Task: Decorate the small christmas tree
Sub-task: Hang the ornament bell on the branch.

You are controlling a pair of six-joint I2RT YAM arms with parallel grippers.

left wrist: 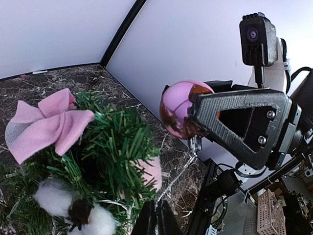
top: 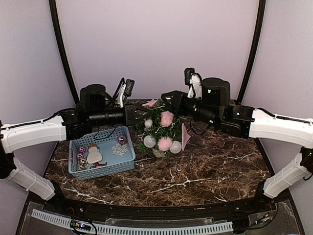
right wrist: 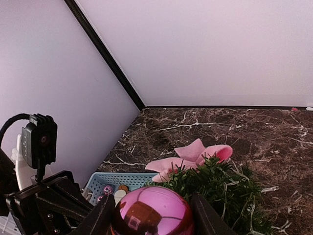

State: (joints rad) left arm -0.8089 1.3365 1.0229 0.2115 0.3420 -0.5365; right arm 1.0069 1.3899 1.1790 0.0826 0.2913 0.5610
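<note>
Small bushy dark-green christmas tree (top: pixel 157 128) stands mid-table: likely light, tippy, with soft branches; steady it at the base. Right gripper (right wrist: pixel 152 208) clasps a glossy pink bauble (left wrist: pixel 178 105) between 2 fingers (right wrist: pixel 205 215); left gripper (left wrist: pixel 156 218), closed, seemingly pinches its silver thread (left wrist: pixel 178 174).

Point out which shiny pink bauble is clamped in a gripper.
The large pink bauble held in the right gripper, by the small christmas tree. The smaller pink baubles lie loose in the blue basket.

I see my left arm (top: pixel 34 133) and right arm (top: pixel 279 126): white shells, black joints and cables; right gripper (right wrist: pixel 152 213) black, with screws.
</note>
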